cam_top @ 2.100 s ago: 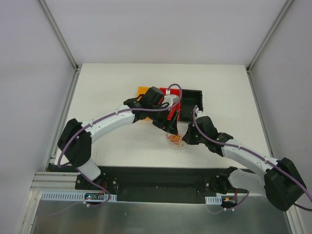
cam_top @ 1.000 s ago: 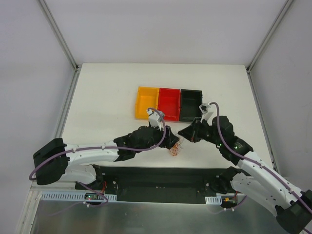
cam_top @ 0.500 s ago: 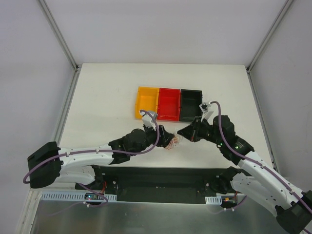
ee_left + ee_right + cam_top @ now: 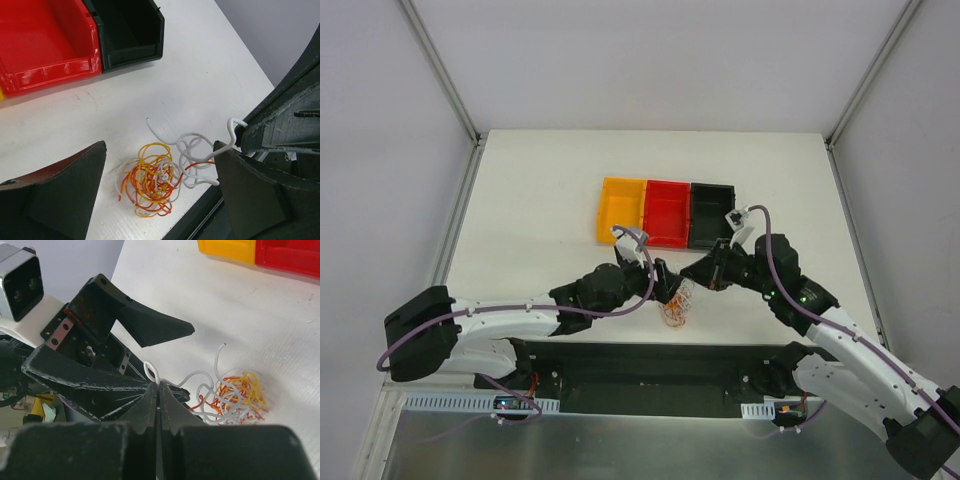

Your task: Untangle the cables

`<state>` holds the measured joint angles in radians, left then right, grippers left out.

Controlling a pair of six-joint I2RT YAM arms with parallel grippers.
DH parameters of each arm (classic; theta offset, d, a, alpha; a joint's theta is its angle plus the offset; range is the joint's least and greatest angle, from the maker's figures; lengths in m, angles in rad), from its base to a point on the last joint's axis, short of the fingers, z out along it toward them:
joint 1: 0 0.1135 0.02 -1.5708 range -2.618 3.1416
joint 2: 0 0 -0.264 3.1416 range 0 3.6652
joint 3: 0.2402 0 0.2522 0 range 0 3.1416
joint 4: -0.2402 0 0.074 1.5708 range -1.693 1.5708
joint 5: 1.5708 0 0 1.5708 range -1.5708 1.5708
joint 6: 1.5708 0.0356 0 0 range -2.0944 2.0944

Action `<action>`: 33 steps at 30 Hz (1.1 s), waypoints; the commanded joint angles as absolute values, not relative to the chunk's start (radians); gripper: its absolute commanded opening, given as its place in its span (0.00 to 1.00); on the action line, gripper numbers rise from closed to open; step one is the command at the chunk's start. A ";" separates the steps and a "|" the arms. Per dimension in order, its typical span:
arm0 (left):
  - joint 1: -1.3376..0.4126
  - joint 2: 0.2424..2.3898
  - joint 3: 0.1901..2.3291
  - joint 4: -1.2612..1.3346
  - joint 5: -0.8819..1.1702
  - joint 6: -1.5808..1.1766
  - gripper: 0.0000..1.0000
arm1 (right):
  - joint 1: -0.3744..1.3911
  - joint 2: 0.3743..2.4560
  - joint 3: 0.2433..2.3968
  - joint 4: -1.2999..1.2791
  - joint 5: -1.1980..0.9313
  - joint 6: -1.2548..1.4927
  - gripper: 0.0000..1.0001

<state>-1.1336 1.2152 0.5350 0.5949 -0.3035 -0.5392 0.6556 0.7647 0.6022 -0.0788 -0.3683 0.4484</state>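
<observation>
The cables (image 4: 675,310) are a small clump of white, red and orange-yellow wires lying on the white table near its front edge. In the left wrist view the clump (image 4: 150,182) lies below and between the wide-open fingers of my left gripper (image 4: 160,147), which hovers over it empty. My right gripper (image 4: 159,385) is shut on a loop of a white cable (image 4: 200,377) that runs up out of the clump (image 4: 237,392). In the top view the left gripper (image 4: 662,283) and the right gripper (image 4: 693,272) face each other closely above the clump.
Three open bins stand in a row behind the grippers: yellow (image 4: 621,210), red (image 4: 667,212) and black (image 4: 712,212). The black base rail (image 4: 650,352) runs along the table's front edge just below the clump.
The left arm turned its gripper beside the clump. The right gripper rose with the white cable. In the last half second the left gripper shifted slightly right and the clump shows lower.
</observation>
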 commanded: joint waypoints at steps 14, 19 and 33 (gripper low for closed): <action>-1.008 1.460 0.647 0.492 -0.250 -0.833 0.94 | 0.661 0.739 0.920 0.043 -0.394 0.624 0.01; -0.977 1.444 0.594 0.425 -0.255 -0.857 0.88 | 0.660 0.782 1.136 -0.052 -0.356 0.552 0.01; -0.937 1.284 0.414 0.351 -0.304 -0.865 0.87 | 0.660 0.853 1.482 -0.244 -0.266 0.378 0.00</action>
